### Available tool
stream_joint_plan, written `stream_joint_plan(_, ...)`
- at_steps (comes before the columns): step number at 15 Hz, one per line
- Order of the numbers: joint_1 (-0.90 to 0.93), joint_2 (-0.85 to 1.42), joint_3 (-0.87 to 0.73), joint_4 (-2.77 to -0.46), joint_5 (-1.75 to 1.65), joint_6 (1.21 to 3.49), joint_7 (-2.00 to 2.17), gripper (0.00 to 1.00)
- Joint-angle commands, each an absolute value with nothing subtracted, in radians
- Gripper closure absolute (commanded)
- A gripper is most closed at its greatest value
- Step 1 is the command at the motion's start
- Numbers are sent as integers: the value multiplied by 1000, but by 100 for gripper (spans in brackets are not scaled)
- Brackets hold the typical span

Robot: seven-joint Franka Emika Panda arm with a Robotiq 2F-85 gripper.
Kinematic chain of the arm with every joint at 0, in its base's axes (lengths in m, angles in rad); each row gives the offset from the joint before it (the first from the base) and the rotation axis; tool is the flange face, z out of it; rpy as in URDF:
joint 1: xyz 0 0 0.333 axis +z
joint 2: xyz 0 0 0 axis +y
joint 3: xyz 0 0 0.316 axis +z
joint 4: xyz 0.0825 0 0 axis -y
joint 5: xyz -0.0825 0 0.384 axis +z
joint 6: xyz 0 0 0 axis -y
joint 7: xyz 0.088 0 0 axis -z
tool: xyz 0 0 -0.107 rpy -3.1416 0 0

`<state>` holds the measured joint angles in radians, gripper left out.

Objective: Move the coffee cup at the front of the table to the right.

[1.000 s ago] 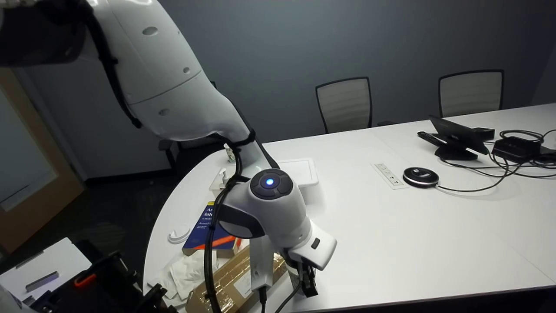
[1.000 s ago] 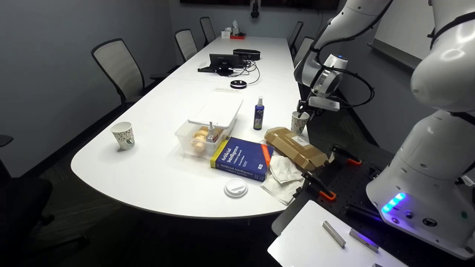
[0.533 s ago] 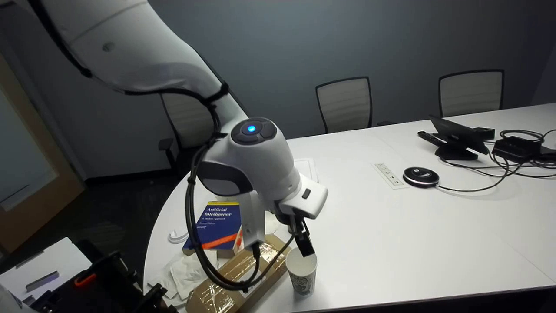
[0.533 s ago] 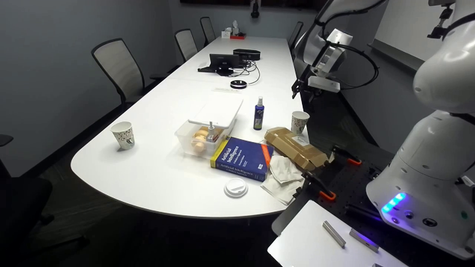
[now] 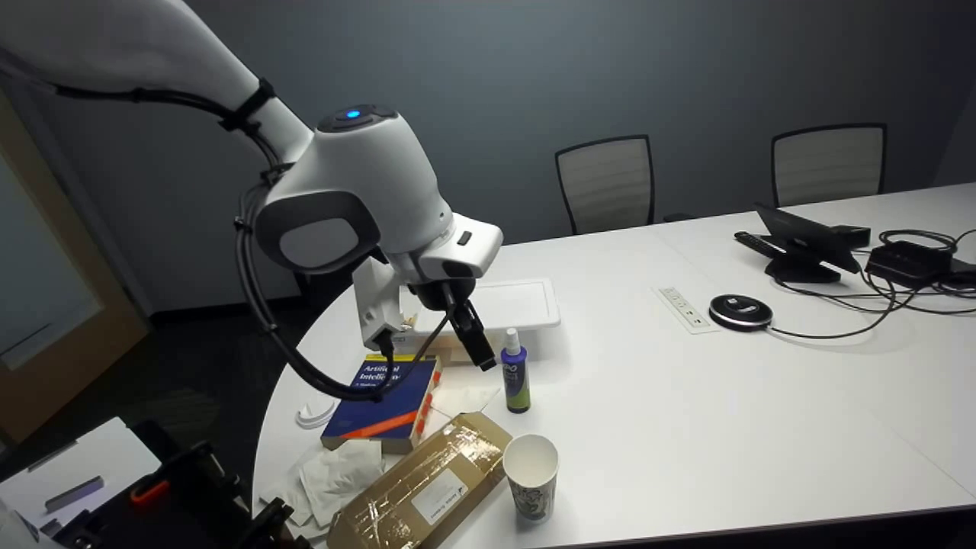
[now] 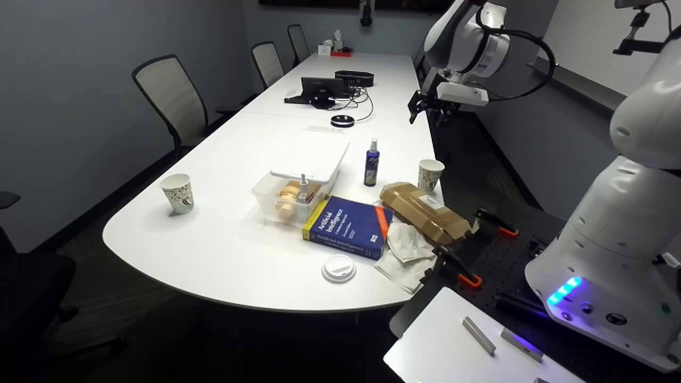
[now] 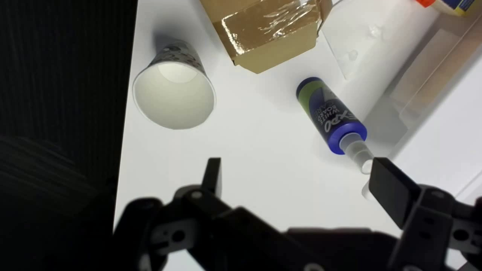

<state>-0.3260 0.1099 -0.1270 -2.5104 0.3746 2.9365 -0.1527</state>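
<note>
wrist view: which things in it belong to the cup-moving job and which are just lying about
For the job:
black two-fingered tool, open and empty
patterned white paper cup, the only cup in view
smooth white table

Just lying about:
brown taped cardboard box
purple-and-green plastic spray bottle
white-lidded translucent plastic bin, partly shown
thick blue book, corner only

In an exterior view: cup [image 5: 531, 479] on table [image 5: 701, 427], right of carton [image 5: 424, 485]; bottle [image 5: 515, 378] behind both.
</note>
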Motion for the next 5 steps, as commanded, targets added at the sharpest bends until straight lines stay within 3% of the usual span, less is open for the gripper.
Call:
stream_joint_plan(1,-271,-11,-161,-2570,186,2854,10,0)
stream_joint_plan(5,-231,-68,-162,-2567,42,2779,150,0)
